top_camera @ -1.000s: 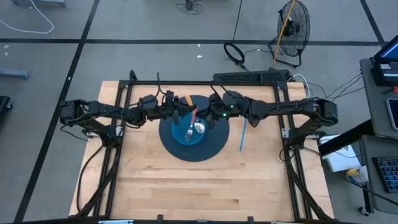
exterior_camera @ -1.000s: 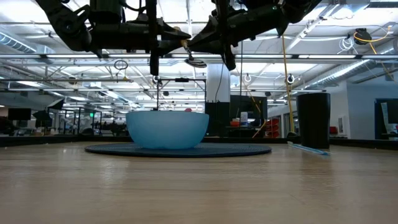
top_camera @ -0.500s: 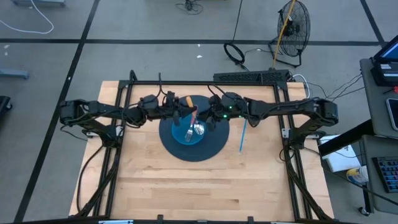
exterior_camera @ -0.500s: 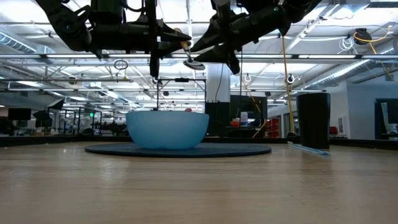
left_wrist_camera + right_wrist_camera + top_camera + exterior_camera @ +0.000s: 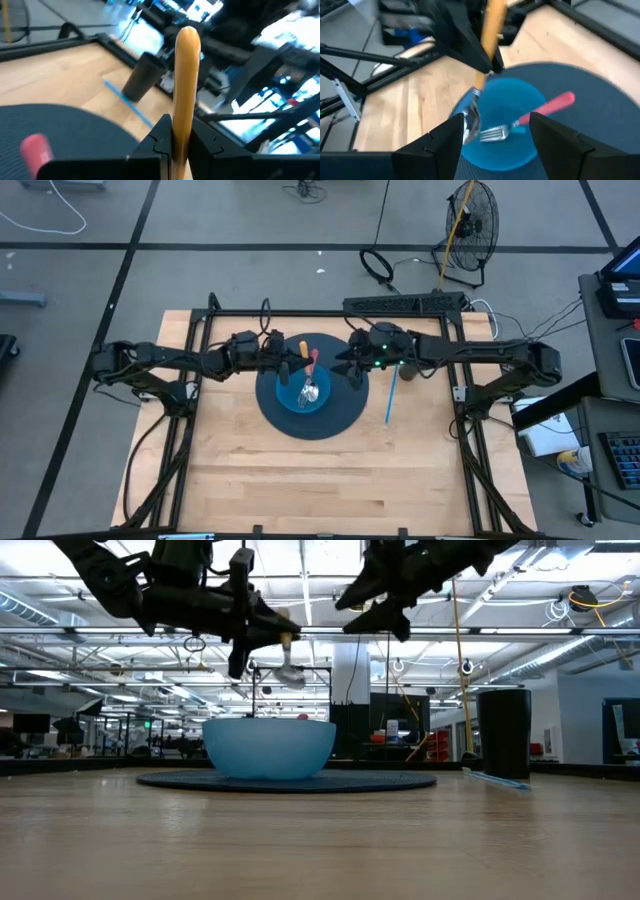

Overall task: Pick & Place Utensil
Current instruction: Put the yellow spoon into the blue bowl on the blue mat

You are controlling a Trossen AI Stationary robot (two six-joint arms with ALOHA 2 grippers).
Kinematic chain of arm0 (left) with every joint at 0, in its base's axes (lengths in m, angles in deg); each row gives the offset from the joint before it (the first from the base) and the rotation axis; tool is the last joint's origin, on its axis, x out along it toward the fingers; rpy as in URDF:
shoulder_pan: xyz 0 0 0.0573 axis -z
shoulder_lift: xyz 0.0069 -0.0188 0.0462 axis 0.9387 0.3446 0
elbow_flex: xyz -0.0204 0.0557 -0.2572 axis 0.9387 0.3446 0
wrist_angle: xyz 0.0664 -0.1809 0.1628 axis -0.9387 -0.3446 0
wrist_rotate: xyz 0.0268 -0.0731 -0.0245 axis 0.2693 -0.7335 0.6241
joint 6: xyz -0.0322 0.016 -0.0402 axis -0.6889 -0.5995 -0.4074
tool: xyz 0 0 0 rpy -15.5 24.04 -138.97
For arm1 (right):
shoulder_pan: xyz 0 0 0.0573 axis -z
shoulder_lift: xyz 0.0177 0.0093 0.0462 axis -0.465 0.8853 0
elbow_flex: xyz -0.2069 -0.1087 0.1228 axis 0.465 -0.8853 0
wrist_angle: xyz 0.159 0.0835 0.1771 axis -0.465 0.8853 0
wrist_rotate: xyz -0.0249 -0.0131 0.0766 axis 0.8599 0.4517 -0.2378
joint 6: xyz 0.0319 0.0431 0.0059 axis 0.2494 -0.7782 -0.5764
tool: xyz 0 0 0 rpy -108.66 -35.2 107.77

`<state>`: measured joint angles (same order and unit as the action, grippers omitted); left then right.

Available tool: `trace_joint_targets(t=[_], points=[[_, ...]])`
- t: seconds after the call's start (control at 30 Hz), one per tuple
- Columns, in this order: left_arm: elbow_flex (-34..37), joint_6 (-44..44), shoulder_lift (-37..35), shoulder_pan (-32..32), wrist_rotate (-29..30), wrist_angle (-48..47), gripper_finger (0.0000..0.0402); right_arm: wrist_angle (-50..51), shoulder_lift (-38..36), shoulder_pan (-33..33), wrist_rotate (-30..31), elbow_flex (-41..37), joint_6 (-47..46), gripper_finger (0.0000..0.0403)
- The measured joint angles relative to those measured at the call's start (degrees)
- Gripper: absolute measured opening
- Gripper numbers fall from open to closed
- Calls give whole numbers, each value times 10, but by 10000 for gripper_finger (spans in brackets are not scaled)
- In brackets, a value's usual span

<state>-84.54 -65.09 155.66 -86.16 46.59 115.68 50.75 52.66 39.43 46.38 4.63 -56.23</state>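
My left pincer (image 5: 291, 358) now holds the spoon (image 5: 479, 95) by its wooden handle, over the blue bowl (image 5: 305, 391) where the fork (image 5: 530, 116) lies. My right pincer (image 5: 352, 368) has let go, backed off, fingers spread; handover looks done.

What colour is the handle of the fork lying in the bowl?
Red or pinkish fork handle, clearest in the right wrist view.

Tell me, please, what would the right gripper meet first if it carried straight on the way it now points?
Probably the orange-handled spoon held by the left gripper, hanging over the blue bowl. The right gripper, open, faces it directly; depth is uncertain, so the bowl with its red-handled fork might come first.
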Motion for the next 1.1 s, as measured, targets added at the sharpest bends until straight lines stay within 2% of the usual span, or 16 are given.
trace_joint_targets(t=[0.2,0.47,0.7,0.83,1.1], points=[[0,37,-30,-17,0,-117,31,33,-53,-3,-1,-5,24,220],[0,72,-31,-21,14,-142,31,42,-151,-17,2,-48,36,215],[0,77,-21,-30,43,-156,31,42,-254,-37,67,-114,-3,214],[0,65,1,-32,41,-150,31,39,-304,-56,109,-149,-20,210],[0,52,40,-32,31,-137,31,28,-350,-91,162,-174,-26,207]])
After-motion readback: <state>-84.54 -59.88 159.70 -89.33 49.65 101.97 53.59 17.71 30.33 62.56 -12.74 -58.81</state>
